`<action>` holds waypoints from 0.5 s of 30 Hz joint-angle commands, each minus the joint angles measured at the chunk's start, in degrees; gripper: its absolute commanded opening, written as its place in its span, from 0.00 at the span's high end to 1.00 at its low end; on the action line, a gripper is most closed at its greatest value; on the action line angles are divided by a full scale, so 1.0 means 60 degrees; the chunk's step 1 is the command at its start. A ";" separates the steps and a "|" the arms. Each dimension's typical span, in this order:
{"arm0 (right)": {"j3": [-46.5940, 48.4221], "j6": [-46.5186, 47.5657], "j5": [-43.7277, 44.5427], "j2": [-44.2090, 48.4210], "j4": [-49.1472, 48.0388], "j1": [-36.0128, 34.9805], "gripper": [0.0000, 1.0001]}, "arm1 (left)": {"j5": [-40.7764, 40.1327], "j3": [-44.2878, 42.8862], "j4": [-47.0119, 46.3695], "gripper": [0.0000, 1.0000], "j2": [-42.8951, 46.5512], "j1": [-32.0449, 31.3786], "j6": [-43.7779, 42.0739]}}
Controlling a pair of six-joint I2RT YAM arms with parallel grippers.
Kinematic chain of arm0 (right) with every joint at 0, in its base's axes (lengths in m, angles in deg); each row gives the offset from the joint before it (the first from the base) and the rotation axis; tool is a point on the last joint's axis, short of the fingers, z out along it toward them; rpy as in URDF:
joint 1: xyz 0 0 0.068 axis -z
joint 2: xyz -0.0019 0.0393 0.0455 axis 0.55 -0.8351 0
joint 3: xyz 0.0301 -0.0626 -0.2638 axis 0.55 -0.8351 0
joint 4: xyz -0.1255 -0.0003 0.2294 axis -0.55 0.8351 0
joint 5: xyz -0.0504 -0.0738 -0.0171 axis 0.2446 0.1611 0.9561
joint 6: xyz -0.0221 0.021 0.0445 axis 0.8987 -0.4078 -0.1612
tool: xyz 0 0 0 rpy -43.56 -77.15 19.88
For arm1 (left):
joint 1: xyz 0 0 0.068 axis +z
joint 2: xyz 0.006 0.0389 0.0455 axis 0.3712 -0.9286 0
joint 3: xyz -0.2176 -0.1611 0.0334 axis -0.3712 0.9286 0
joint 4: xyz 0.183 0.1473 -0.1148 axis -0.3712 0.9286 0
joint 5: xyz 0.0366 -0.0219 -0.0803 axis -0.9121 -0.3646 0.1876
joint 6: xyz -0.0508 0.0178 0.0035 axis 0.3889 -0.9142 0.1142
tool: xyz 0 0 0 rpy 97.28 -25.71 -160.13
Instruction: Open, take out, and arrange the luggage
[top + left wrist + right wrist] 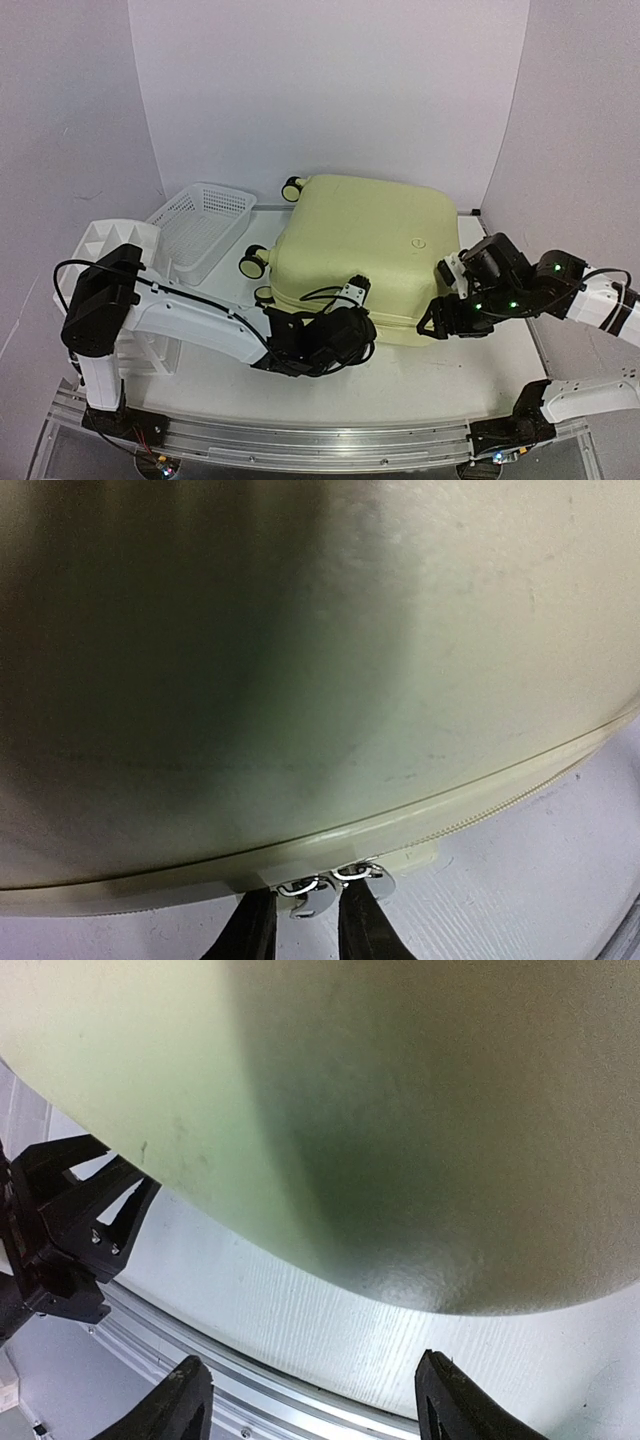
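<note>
Left wrist: hand (305, 908) on luggage (300, 660) zip pulls (332, 884)

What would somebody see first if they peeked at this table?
The big pale yellow luggage, lying closed in the middle of the table with its wheels pointing left. Next, the left claw at its near edge, fingers either side of the silver zipper pulls, and the white mesh basket to its left.

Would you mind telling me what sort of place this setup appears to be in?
Probably a robot test booth, not a home: plain white walls enclose a white table, two arms are bolted to a metal rail, and a suitcase is staged.
</note>
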 commanded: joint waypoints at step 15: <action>-0.0083 0.0129 0.0042 0.0587 -0.0235 -0.0051 0.30 | -0.1253 -0.0826 -0.0100 0.61 -0.0557 0.0047 0.0252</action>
